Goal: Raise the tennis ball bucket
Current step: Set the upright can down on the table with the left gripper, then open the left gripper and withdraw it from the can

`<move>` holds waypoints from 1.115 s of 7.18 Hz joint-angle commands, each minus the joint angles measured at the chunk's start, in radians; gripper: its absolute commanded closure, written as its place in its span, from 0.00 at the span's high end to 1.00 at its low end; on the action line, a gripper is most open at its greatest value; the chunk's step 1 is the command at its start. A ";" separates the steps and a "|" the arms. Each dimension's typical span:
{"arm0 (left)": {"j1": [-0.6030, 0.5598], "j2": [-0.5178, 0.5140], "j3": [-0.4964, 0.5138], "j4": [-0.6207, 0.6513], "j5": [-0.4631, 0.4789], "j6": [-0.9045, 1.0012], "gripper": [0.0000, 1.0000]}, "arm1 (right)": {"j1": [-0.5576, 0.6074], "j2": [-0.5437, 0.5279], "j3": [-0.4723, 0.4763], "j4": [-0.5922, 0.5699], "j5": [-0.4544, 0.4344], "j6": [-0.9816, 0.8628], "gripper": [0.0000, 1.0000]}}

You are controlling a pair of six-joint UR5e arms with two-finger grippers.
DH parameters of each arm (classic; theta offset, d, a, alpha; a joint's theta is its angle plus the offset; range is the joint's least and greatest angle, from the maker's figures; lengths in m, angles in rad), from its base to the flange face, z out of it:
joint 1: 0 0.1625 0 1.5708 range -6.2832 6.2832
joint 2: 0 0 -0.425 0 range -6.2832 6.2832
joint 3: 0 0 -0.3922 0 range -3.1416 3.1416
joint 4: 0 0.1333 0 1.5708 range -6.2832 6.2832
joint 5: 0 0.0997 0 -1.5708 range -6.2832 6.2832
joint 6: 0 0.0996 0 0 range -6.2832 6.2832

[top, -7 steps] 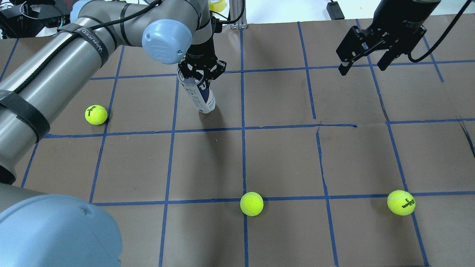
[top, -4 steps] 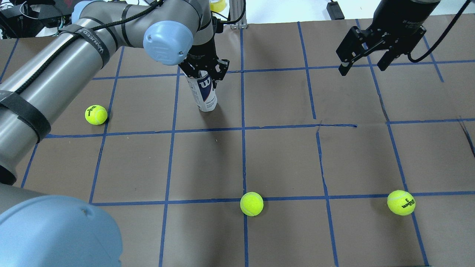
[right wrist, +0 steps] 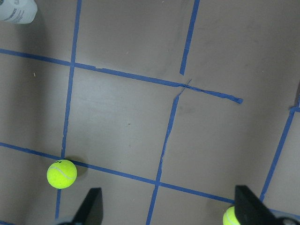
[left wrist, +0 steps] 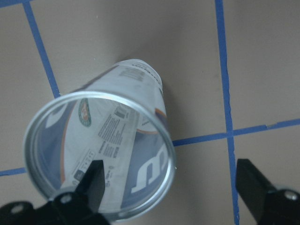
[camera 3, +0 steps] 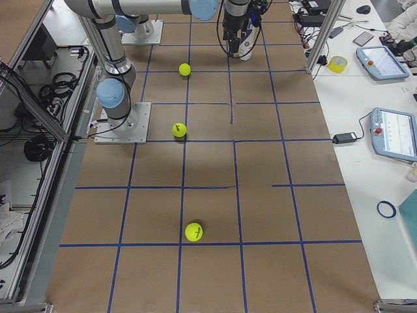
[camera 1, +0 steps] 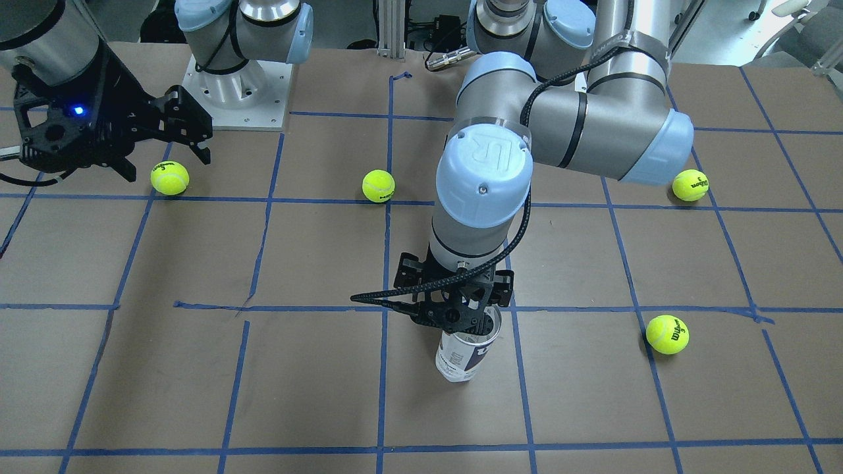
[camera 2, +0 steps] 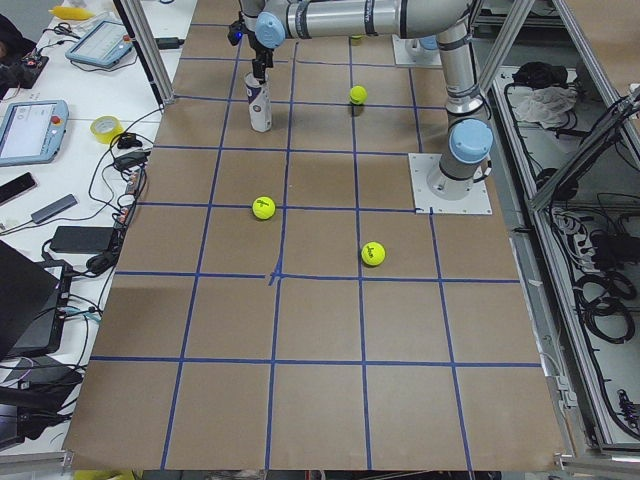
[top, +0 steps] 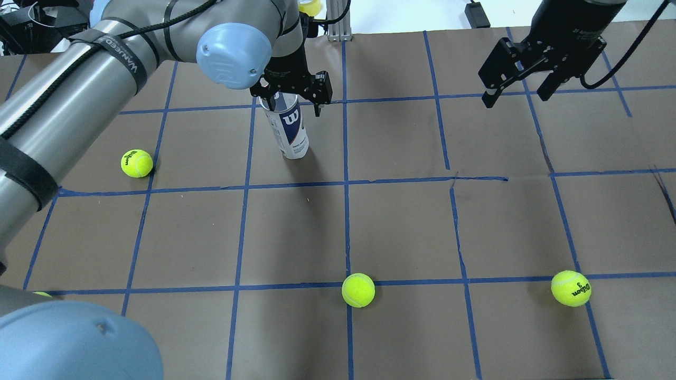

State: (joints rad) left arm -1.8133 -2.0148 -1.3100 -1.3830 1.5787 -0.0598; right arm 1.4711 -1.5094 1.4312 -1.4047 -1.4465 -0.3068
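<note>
The tennis ball bucket [top: 290,132] is a clear tube with a white and navy label and a metal rim. It stands upright on the brown table, and it also shows in the front view [camera 1: 461,355] and the left wrist view [left wrist: 117,131]. My left gripper [top: 293,103] is open just above its rim. In the left wrist view [left wrist: 171,187] one finger [left wrist: 91,183] is over the tube's mouth and the other [left wrist: 253,187] is well outside it. My right gripper [top: 515,95] is open and empty, high over the far right of the table.
Yellow-green tennis balls lie on the table: one to the tube's left [top: 137,163], one at the front middle [top: 358,290], one at the front right [top: 570,288]. A fourth ball [camera 1: 666,334] shows in the front view. Blue tape lines grid the brown paper.
The tube was tilted in the shut left gripper; it has swung upright onto its base. The left gripper's fingers have spread apart. The right arm has not moved.
</note>
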 commanded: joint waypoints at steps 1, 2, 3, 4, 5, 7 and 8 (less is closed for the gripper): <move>-0.021 0.095 -0.005 -0.014 0.004 0.000 1.00 | 0.000 0.000 0.000 0.000 0.000 0.000 1.00; -0.023 0.149 -0.014 -0.063 0.004 0.000 1.00 | 0.000 0.000 0.000 0.000 0.000 0.000 1.00; -0.027 0.212 -0.014 -0.132 -0.003 -0.002 1.00 | 0.000 0.000 0.000 0.001 0.000 0.000 1.00; -0.027 0.281 -0.026 -0.210 -0.015 -0.002 1.00 | 0.000 0.000 0.000 0.000 0.000 0.000 1.00; -0.027 0.341 -0.058 -0.228 -0.019 0.000 1.00 | 0.000 0.000 0.000 0.000 0.000 0.000 1.00; -0.018 0.434 -0.185 -0.217 -0.009 0.002 1.00 | 0.000 0.000 0.000 0.000 0.002 0.000 1.00; 0.017 0.470 -0.205 -0.212 -0.003 0.015 1.00 | 0.000 0.000 0.000 0.000 0.002 0.000 1.00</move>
State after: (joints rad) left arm -1.8251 -1.5936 -1.4715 -1.5993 1.5714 -0.0547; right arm 1.4711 -1.5094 1.4312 -1.4051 -1.4456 -0.3068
